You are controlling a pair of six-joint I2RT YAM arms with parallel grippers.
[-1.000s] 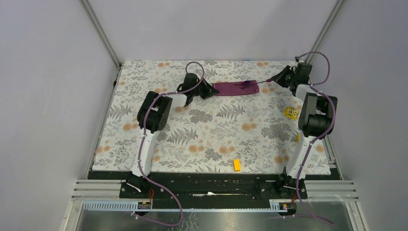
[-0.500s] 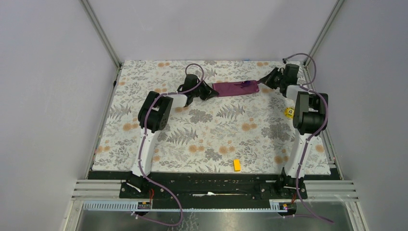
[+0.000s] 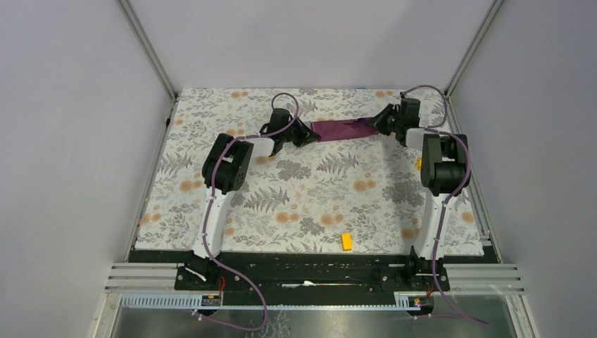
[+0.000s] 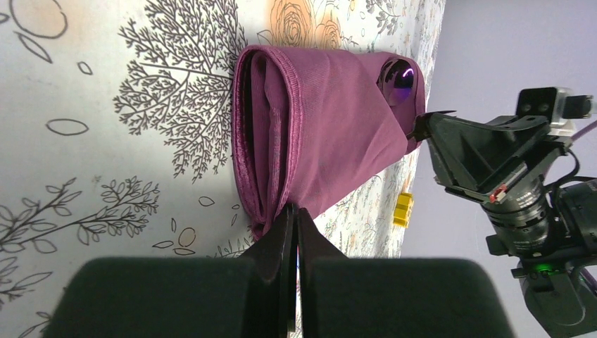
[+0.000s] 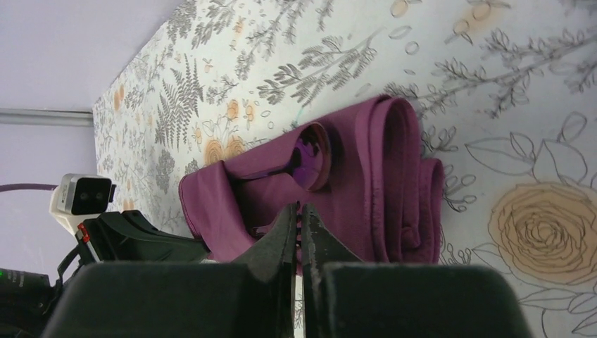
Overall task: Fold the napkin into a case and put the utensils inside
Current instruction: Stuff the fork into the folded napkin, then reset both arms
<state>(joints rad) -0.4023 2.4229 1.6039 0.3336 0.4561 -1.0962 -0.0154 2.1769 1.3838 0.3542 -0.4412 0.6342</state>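
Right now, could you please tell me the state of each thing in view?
case: folded into a band.
spoon: head exposed on the case.
left gripper: jaws shut on a case corner.
right gripper: jaws shut at the other end.
yellow block: lying loose, untouched.

Mid-mat (image 3: 317, 190) seemingly open — yellow block (image 3: 346, 241) nearside

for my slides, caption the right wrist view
shut right gripper at the end of the folded napkin, a spoon head lying on the cloth
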